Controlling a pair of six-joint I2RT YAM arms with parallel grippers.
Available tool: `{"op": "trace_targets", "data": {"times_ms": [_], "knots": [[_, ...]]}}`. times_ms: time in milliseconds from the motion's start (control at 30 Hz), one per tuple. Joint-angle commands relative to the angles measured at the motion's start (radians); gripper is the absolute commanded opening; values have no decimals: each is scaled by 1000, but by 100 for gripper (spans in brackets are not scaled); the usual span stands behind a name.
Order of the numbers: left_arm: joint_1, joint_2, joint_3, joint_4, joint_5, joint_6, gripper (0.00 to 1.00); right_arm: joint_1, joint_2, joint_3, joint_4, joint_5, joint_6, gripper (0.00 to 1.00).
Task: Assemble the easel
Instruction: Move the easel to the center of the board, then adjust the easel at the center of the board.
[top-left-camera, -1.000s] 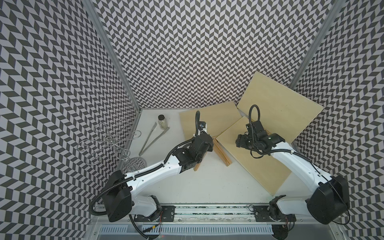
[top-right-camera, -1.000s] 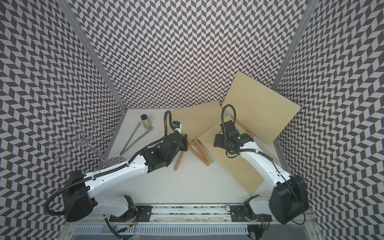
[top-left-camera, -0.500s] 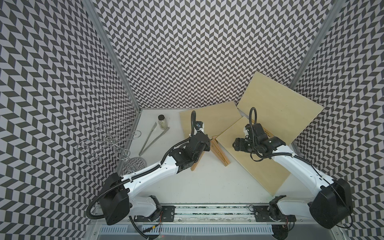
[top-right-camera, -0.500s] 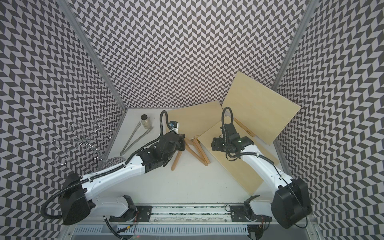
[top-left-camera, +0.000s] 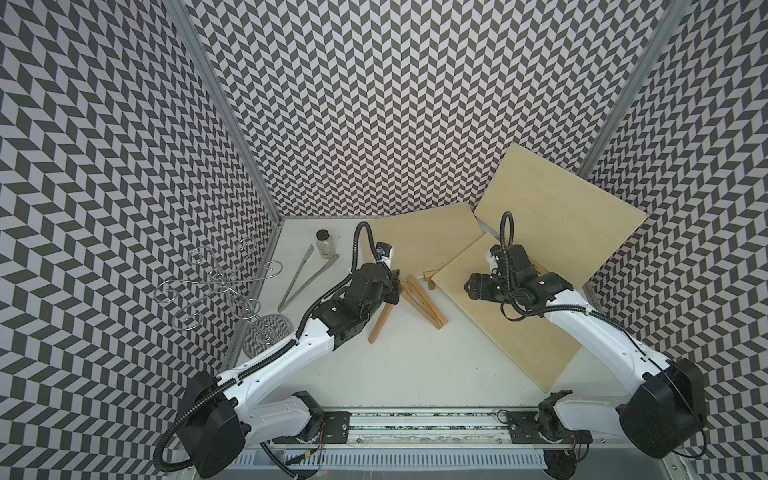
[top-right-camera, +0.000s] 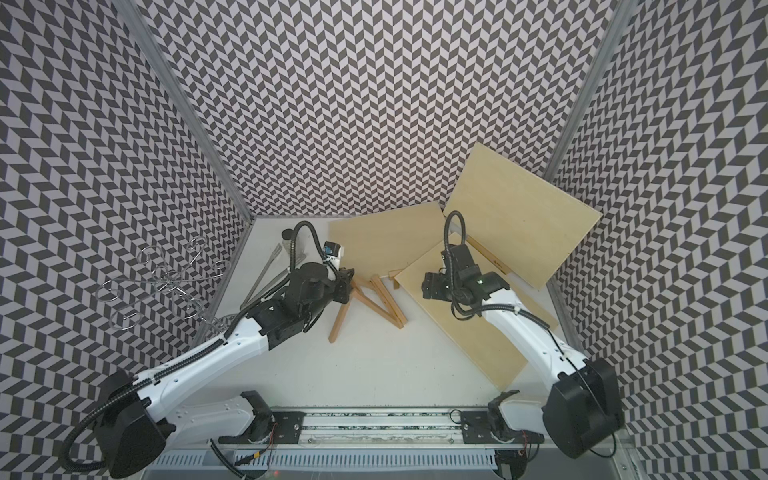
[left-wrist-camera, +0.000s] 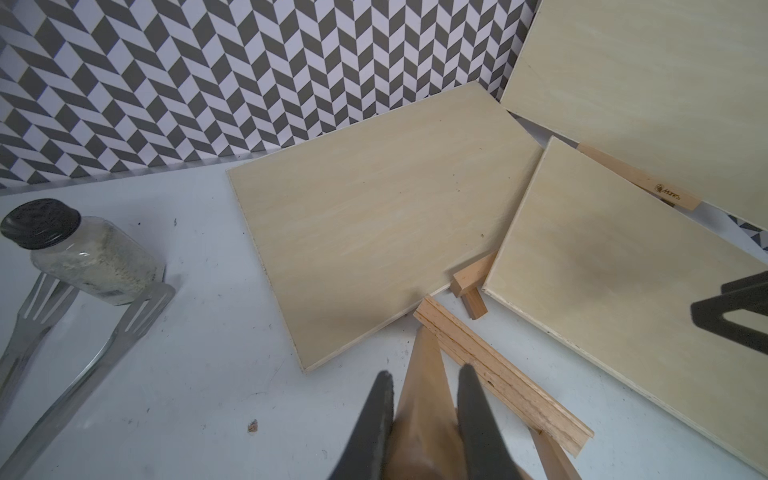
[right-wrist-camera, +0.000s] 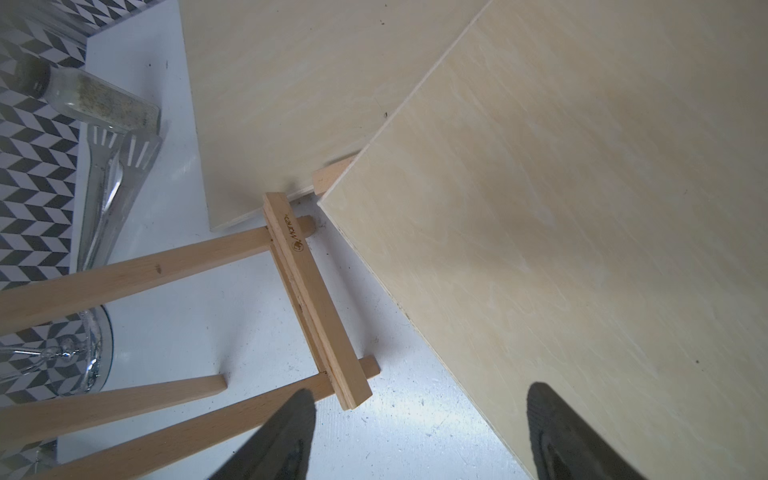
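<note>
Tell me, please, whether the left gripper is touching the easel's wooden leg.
Touching. In the left wrist view, the left gripper has both fingers pressed against the sides of the easel leg, with no gap showing.

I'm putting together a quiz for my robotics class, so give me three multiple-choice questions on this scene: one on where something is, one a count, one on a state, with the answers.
1. Where is the jar? A on a board; B at the tips of the tongs; C on the easel.
2. How many flat wooden boards are there? A one; B five; C three.
3. What is the left pincer doing? A shut on the easel; B open, empty; C out of view.
Answers: 1 B, it stands right at the tongs' tips. 2 C, one at the back, one in front, one propped up. 3 A, it grips a wooden strip of the easel in the left wrist view.
</note>
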Motion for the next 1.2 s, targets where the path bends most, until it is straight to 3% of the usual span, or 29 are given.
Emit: {"op": "trace_targets", "data": {"times_ms": [0, 100, 167, 267, 433, 733, 900, 1167], "knots": [[30, -31, -22, -199, -63, 122, 0, 12, 5, 32, 43, -12, -22, 80], [31, -48, -23, -242, -36, 162, 3, 48, 23, 55, 45, -2, -39, 80], [33, -52, -23, -247, -14, 179, 23, 79, 41, 71, 46, 12, -46, 80], [41, -46, -12, -233, 8, 192, 42, 117, 62, 73, 77, -2, -48, 80], [54, -34, 42, -208, -24, 191, 58, 191, 134, 77, 116, -12, -64, 77], [96, -129, 240, -150, -44, 114, 67, 250, 258, 53, 171, -120, -99, 48], [144, -131, 318, -201, -47, 61, 68, 250, 304, 23, 210, -175, -139, 46], [174, -147, 315, -240, -31, 64, 69, 257, 327, -54, 245, -255, -163, 38]]}}
